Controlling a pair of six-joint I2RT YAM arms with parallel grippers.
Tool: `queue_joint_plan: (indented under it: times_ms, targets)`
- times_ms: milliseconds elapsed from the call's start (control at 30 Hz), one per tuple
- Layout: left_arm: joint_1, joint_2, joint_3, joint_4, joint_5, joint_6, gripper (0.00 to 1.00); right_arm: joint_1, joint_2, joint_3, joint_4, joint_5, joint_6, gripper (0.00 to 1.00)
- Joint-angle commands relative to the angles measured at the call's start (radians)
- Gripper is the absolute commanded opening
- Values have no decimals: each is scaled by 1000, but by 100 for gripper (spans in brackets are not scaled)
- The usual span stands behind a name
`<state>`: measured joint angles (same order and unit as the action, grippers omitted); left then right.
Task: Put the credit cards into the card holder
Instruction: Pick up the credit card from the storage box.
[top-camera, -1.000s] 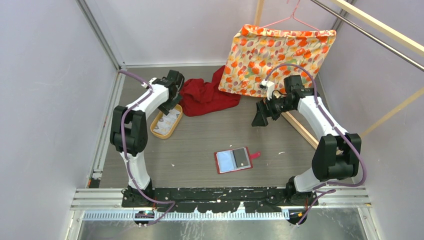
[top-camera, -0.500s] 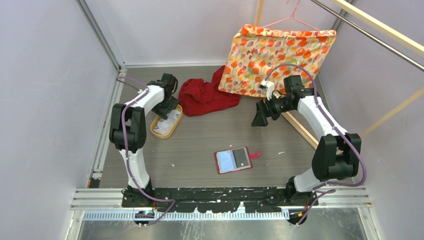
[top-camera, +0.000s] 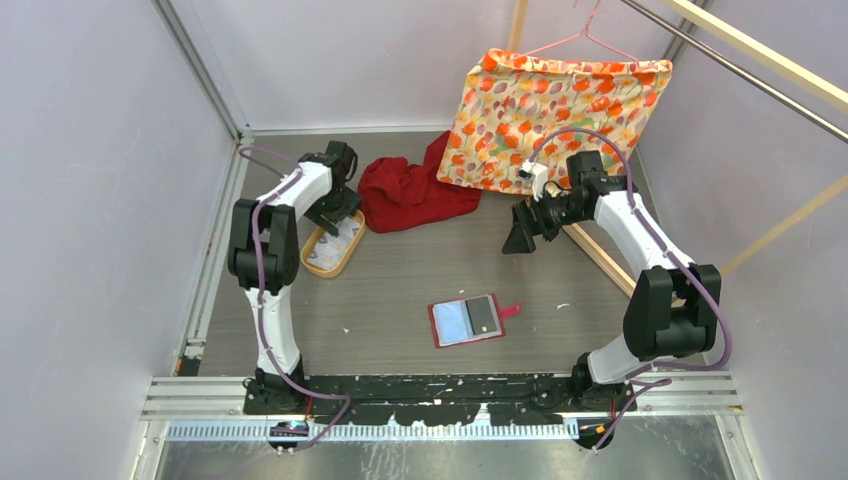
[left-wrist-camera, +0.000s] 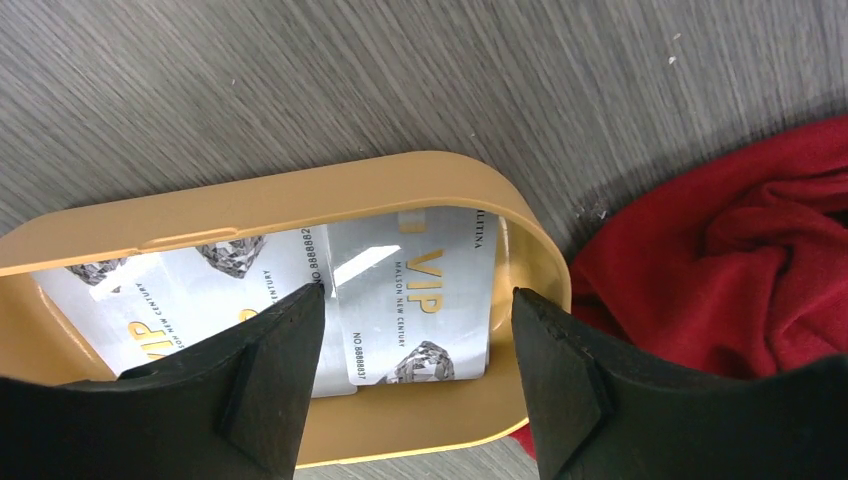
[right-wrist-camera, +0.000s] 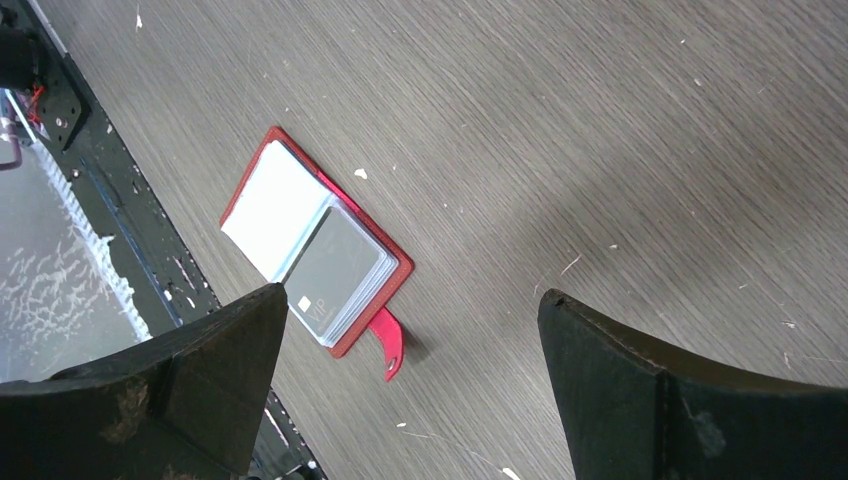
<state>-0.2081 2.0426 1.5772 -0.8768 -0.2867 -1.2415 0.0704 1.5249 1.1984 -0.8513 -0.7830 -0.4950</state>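
At the far-left corner of the worktop, your left gripper (left-wrist-camera: 417, 293) hangs with its fingers spread apart and empty over the tan oval plastic tray (left-wrist-camera: 300, 190). It straddles the end one of the silvery printed credit cards (left-wrist-camera: 410, 330), which lie flat and overlapping inside. The raised rim hems them in, so you will likely have little room to get a finger under an edge. The crumpled red cloth (left-wrist-camera: 740, 270) lies just beside the tray's rounded end and crowds that side. Near the middle of the near edge, the small red leather-like card holder (top-camera: 466, 320) lies opened flat with its pockets up, apparently ready for loading, with bare wood all around it. Toward the right edge, your right gripper (right-wrist-camera: 412, 293) hovers wide open and holds nothing. The hanging floral cloth (top-camera: 560, 110) stands close behind it, so the freer path looks to be toward the near edge.
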Motion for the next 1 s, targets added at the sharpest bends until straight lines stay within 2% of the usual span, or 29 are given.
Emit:
queue_joint_plan:
  times_ms: [0, 267, 433, 633, 967]
  targets:
    - [5, 36, 71, -93, 0, 17, 70, 0, -4, 16, -3, -28, -18, 100]
    - [11, 64, 98, -110, 22, 25, 68, 0, -4, 16, -5, -32, -20, 100]
    - [24, 99, 144, -146, 60, 46, 56, -1, -4, 16, -7, -35, -19, 100]
    - [23, 19, 51, -61, 34, 39, 46, -1, -4, 18, -8, -38, -20, 100]
    - [22, -105, -61, 30, -11, 33, 45, -1, -7, 18, -17, -47, -31, 100]
